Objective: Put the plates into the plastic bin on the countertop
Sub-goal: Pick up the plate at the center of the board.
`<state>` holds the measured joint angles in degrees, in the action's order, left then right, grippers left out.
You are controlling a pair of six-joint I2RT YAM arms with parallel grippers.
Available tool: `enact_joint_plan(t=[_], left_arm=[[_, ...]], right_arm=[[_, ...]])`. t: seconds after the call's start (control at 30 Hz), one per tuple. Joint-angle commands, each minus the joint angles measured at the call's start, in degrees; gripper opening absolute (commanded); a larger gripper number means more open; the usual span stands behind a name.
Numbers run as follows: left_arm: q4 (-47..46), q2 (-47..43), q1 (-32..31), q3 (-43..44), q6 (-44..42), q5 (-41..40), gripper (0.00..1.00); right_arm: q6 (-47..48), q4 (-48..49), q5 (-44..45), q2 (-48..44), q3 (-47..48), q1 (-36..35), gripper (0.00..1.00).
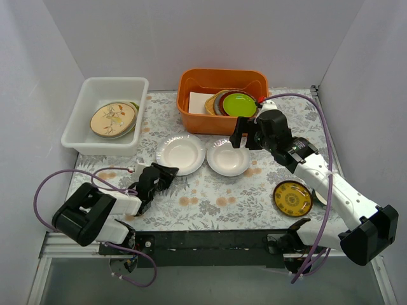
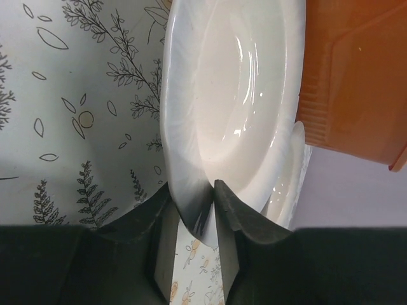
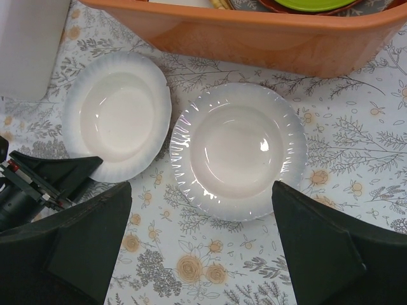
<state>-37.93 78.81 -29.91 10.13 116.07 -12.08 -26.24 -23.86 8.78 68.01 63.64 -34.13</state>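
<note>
Left gripper was pinching the near rim of a white plate sitting on the countertop near the plastic bin. Right gripper hung wide open over the other white plate.

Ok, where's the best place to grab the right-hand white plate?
Probably take the right white plate by its wide fluted rim at the near-right edge. Come in low from the robot's side, one finger over and one under. It lies flat, the orange tub crowds its far edge, and the other white plate crowds its left.
</note>
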Motion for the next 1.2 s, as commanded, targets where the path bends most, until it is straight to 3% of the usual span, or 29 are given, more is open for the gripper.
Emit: enact_joint_plan(t=[0.0, 0.37, 0.6, 1.17], left_arm=[[4.9, 1.7, 1.2, 0.2, 30.6, 0.9, 0.24], [8.3, -0.7, 2.8, -0.2, 30.2, 1.1, 0.0], [11.2, -4.4, 3.4, -1.0, 29.9, 0.3, 0.0], [24.1, -23.8, 3.8, -2.1, 23.3, 1.5, 0.0]], right_arm=[[1.1, 1.0, -0.9, 0.2, 0.6, 0.4, 0.98], [1.2, 1.3, -1.6, 0.6, 0.3, 0.8, 0.98], [1.2, 1.4, -2.0, 0.8, 0.3, 1.0, 0.98], [0.0, 1.8, -3.0, 1.2, 0.2, 1.2, 0.98]])
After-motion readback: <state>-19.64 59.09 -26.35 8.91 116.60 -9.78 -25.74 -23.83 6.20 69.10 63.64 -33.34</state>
